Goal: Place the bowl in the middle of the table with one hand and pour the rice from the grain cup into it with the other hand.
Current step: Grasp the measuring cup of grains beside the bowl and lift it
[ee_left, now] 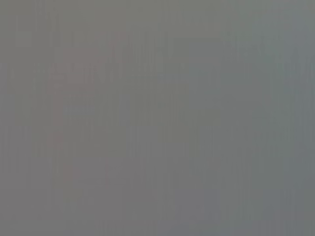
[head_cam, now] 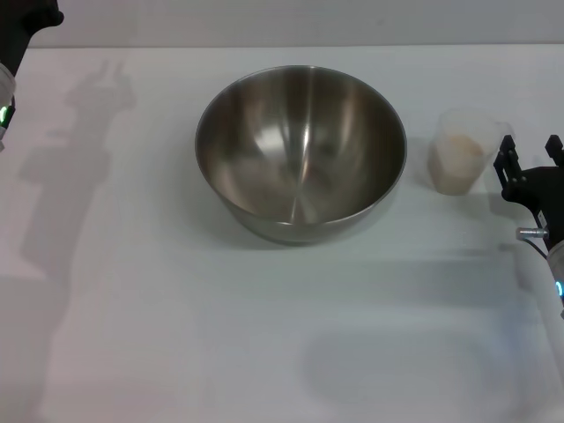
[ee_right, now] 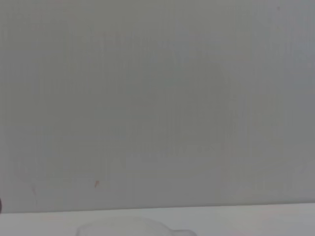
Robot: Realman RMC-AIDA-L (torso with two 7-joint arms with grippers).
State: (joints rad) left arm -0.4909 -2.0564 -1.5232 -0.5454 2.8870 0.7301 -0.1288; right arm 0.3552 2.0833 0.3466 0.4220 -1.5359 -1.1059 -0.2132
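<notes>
The steel bowl (head_cam: 301,152) stands upright and empty in the middle of the white table (head_cam: 176,335). The clear grain cup (head_cam: 462,152) stands upright to its right, apart from it, about half full of pale rice (head_cam: 458,163). My right gripper (head_cam: 529,160) is open just right of the cup, level with it and not touching it. The cup's rim shows faintly in the right wrist view (ee_right: 123,229). My left arm (head_cam: 18,31) is raised at the far left corner, away from the bowl. The left wrist view shows only flat grey.
The table's far edge meets a pale wall (head_cam: 291,22). The left arm's shadow (head_cam: 62,176) lies on the table's left side. Nothing else stands on the table.
</notes>
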